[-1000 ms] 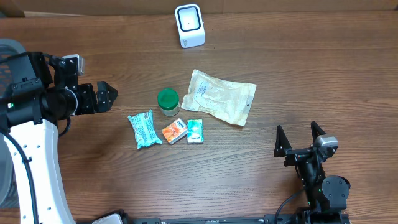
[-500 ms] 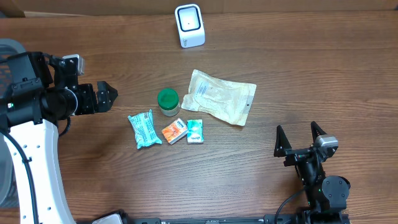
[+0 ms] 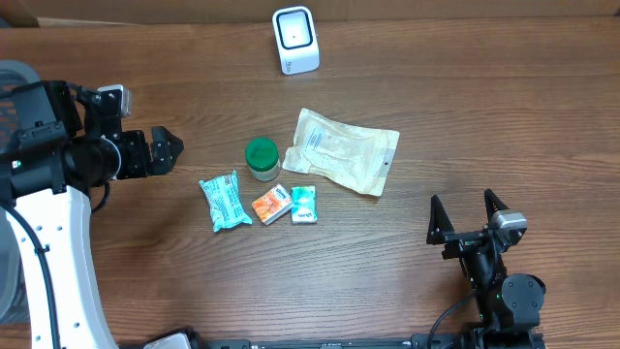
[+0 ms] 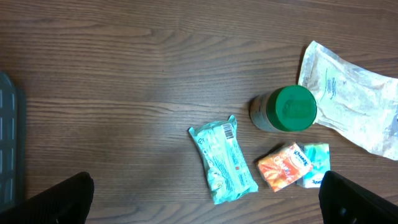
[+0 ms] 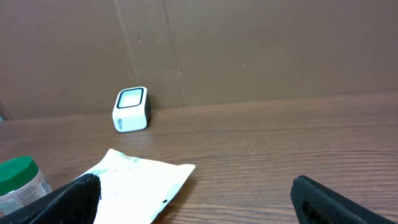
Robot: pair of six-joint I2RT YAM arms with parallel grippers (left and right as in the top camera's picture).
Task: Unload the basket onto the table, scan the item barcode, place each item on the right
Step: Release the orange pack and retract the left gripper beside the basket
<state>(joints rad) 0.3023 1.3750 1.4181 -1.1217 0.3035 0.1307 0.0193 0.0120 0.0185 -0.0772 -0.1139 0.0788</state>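
The white barcode scanner point(image 3: 295, 39) stands at the table's far edge and shows in the right wrist view point(image 5: 131, 109) too. Several items lie mid-table: a teal packet point(image 3: 224, 200) point(image 4: 222, 159) with a barcode on its top end, a green-lidded jar point(image 3: 262, 158) point(image 4: 286, 109), an orange pack point(image 3: 272, 205) point(image 4: 283, 166), a small teal-and-white pack point(image 3: 304, 205) and a white pouch point(image 3: 341, 150) point(image 5: 130, 186). My left gripper point(image 3: 167, 150) point(image 4: 205, 208) hangs open, left of the items, holding nothing. My right gripper point(image 3: 463, 208) point(image 5: 202, 202) stands open at the near right, empty.
A grey bin point(image 3: 10, 73) point(image 4: 9, 143) sits at the table's left edge, by the left arm. A brown cardboard wall point(image 5: 249, 50) rises behind the scanner.
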